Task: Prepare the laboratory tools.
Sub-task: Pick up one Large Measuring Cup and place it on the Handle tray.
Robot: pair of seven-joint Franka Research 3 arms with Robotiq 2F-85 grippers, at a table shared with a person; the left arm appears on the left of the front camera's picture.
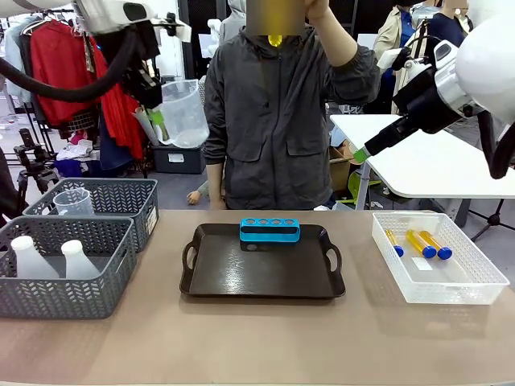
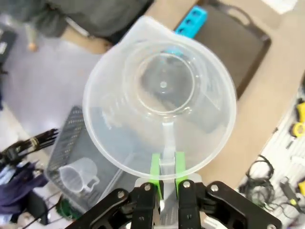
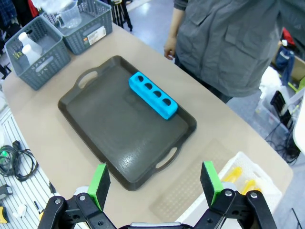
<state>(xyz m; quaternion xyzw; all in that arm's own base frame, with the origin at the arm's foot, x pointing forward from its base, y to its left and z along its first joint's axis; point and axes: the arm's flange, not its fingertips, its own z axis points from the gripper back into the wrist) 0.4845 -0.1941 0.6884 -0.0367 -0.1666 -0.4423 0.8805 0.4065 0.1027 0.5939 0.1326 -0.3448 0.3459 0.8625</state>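
Observation:
My left gripper (image 2: 164, 168) is shut on the handle of a clear measuring beaker (image 2: 162, 100), held high above the table's left side (image 1: 183, 112). The blue four-hole rack (image 1: 269, 230) stands empty at the far edge of the dark tray (image 1: 261, 277). Three yellow tubes with blue caps (image 1: 420, 243) lie in the white basket (image 1: 475, 277) at right. The person holds a yellow object (image 1: 275, 39) up near the head. My right gripper (image 3: 155, 183) hangs open, high at the right, facing the tray (image 3: 119, 129) and rack (image 3: 153, 95).
Two grey mesh baskets stand at the left: the far one (image 1: 121, 197) holds another clear beaker (image 1: 74, 201), the near one (image 1: 64, 293) holds two white flasks (image 1: 32, 257). A person stands at the far side. Bare tabletop lies in front of the tray.

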